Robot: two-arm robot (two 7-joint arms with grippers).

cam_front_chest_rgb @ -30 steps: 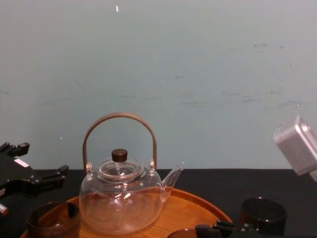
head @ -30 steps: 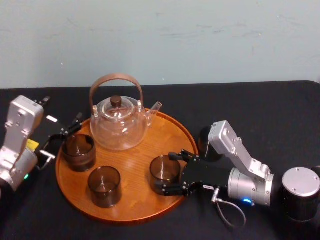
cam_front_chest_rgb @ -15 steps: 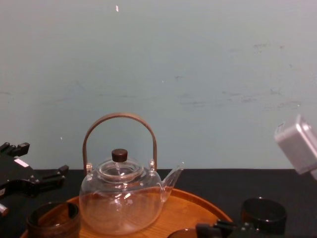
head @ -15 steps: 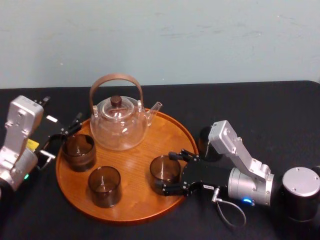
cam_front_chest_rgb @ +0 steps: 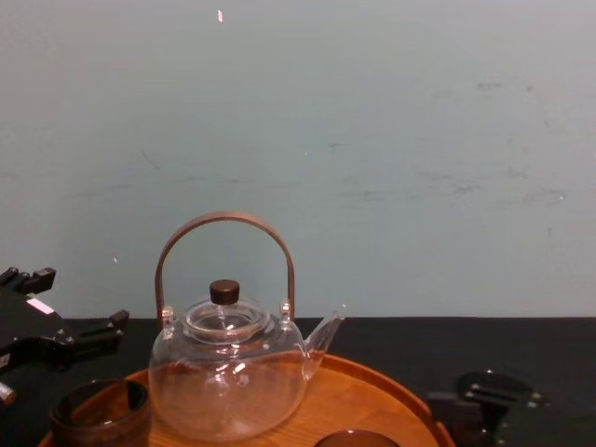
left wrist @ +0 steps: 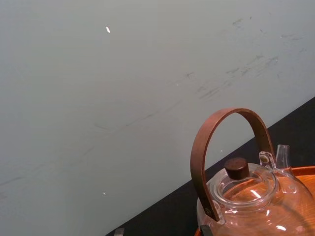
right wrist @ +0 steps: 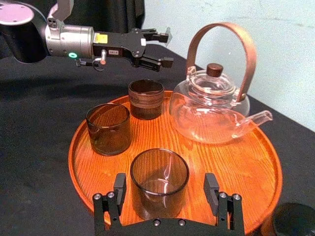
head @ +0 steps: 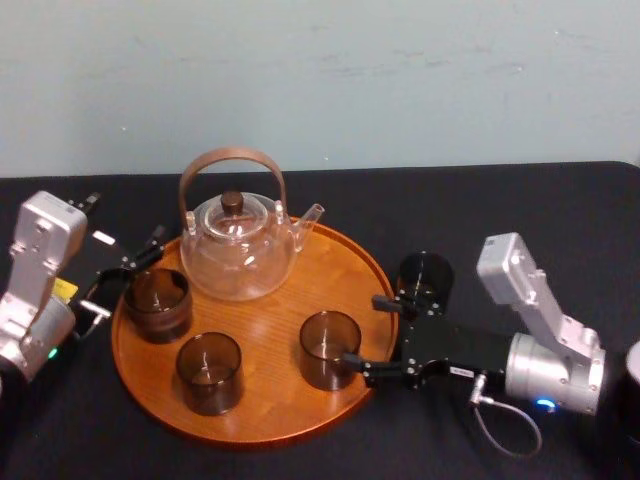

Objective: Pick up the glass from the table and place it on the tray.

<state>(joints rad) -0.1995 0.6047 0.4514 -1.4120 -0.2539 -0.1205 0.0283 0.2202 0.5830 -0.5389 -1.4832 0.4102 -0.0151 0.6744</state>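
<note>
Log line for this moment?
right tool: open, beside glass | glass: upright on tray | left tool: open, left of tray | other glass: on table

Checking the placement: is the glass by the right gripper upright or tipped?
Upright: the glass stands on its base on the tray, mouth up; the right gripper is open, its fingers flanking it without touching.

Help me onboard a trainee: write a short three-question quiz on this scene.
1. True or false: the left gripper and the right gripper are both open.
2. Counting the glass by the right gripper, how many glasses stand on the tray? A two, B three, C four.
3. Fill in: the dark glass stands off the tray, on the ___.
Key: 1 true; 2 B; 3 table.
</note>
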